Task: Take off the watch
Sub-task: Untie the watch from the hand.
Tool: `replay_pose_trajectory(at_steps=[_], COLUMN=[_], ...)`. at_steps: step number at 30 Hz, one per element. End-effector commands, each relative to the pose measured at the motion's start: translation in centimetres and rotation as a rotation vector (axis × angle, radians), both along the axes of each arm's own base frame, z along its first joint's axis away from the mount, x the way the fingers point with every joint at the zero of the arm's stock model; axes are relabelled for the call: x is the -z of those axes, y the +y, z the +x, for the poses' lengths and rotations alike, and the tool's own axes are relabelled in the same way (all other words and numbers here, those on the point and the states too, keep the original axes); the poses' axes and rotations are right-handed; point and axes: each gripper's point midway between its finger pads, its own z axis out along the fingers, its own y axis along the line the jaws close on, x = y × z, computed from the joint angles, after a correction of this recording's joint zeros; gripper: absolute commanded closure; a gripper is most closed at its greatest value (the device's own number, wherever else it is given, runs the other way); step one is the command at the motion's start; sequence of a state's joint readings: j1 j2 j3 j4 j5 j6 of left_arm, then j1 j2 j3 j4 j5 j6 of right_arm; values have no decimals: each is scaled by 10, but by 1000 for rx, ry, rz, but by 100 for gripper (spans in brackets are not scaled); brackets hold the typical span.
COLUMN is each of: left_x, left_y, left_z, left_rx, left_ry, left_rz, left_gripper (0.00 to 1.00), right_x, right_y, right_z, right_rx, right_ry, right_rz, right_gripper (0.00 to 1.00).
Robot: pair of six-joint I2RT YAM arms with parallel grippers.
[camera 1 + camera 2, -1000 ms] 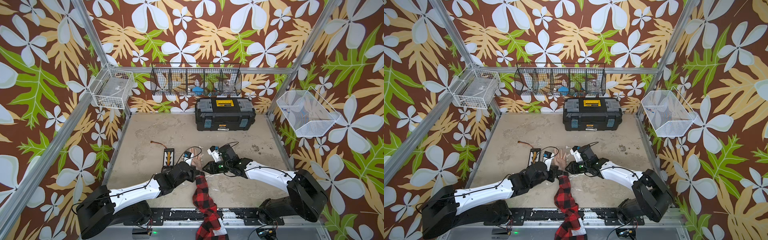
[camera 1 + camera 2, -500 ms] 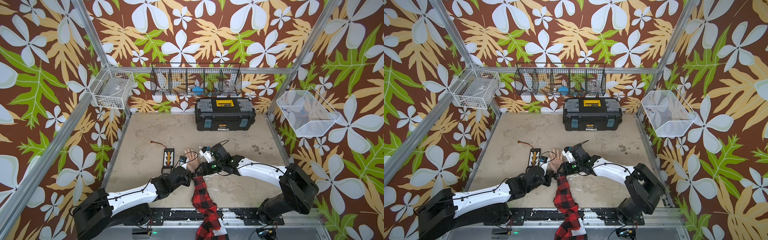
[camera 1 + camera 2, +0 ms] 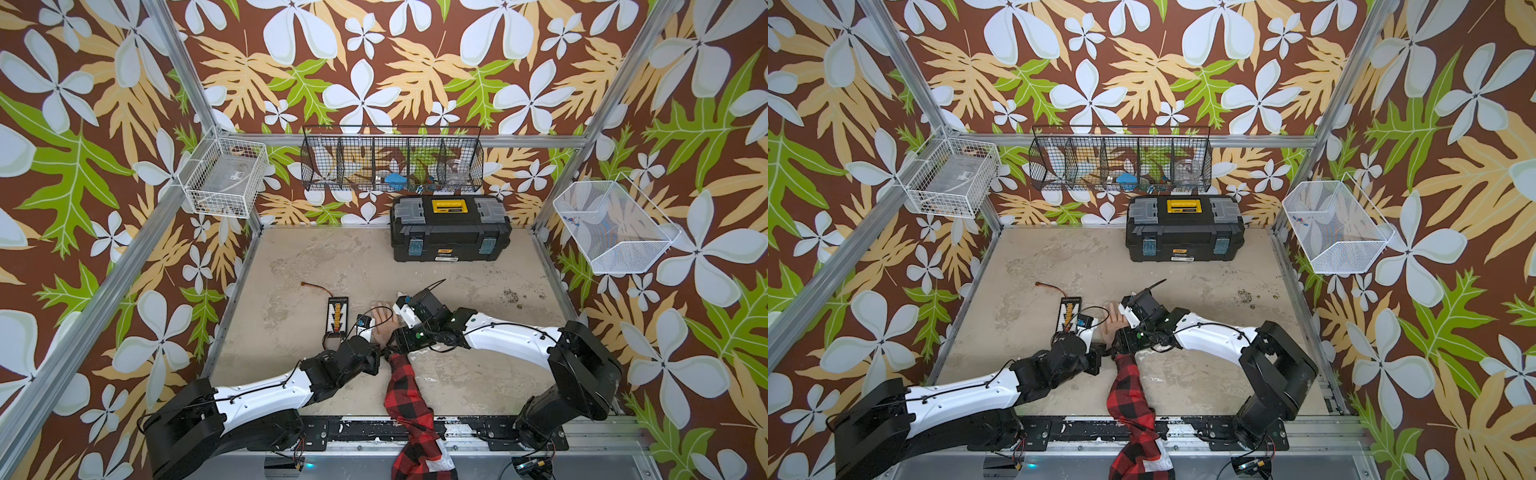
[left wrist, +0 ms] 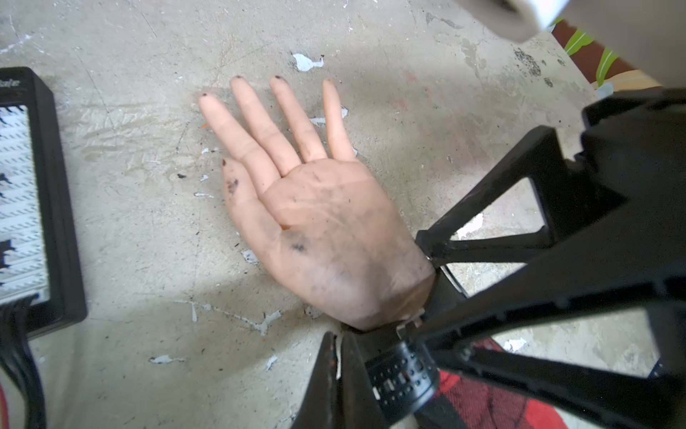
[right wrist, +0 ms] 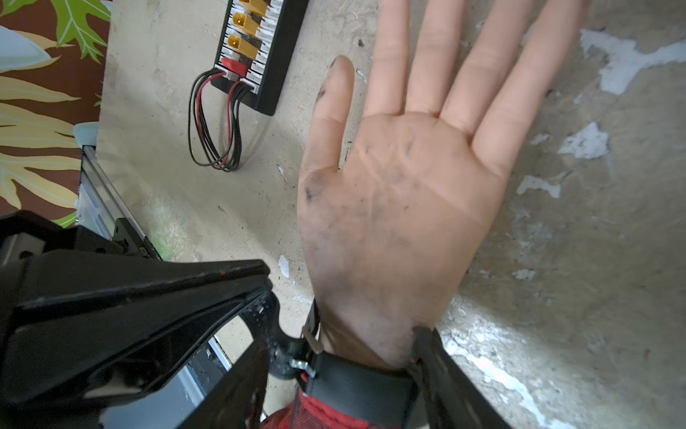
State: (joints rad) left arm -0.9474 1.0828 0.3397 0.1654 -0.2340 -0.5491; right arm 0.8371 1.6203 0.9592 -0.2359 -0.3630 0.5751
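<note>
A mannequin hand (image 4: 326, 230) lies palm up on the worn table (image 4: 130, 223), fingers spread; a red-and-black plaid sleeve (image 3: 405, 386) covers the forearm behind it. The watch (image 5: 356, 386) is on this hand's wrist; its black strap runs across the inner wrist just below the palm; the metal buckle (image 5: 302, 366) sits on the thumb side, and the perforated free end curls outward there; the case is not visible. The left gripper (image 4: 336, 345) is at the thumb side of the wrist, jaws pressed together, tips against the strap's free end; whether that end is pinched between them cannot be determined. The right gripper (image 5: 343, 340) straddles the wrist over the strap, jaws standing wide; one finger is at the buckle side, the other touches the little-finger side of the wrist. A connector board (image 5: 256, 48) with yellow plugs and looped wires lies near the thumb side of the hand, apart from it; a black toolbox (image 3: 451, 232) stands well beyond the fingertips.
</note>
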Motion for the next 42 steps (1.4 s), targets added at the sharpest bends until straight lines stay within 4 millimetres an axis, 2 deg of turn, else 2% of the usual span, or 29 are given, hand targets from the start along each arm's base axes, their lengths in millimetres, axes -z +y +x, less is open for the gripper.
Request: replay_pose_trajectory(at_steps=[1,12,26,28,33,42], left_x=[-3,-1,2,3,4,5], left_y=[-6,-9,-4,-3,-4,-3], left_z=[-1,-4,-4,-4,-5,-5], left_rx=[19,33,21,18,18,18], left_ry=[0,4,6,7,12,14], left_rz=[-35,-64,-63,-62,-60,-59], left_gripper=[100,100,100,100,100,100], right_x=[9,20,14,11,5,-22], right_y=[-8,-5,-8,-7,0,4], right_z=[1,0,2,2,-1,1], right_rx=[7,-18,-4,-6,-24,-19], right_ry=[-13,-67,-93,-98,-87,-126], right_rz=[-80,-230,-235,-227,-188,-161], right_gripper=[35,36,57,56,39,38])
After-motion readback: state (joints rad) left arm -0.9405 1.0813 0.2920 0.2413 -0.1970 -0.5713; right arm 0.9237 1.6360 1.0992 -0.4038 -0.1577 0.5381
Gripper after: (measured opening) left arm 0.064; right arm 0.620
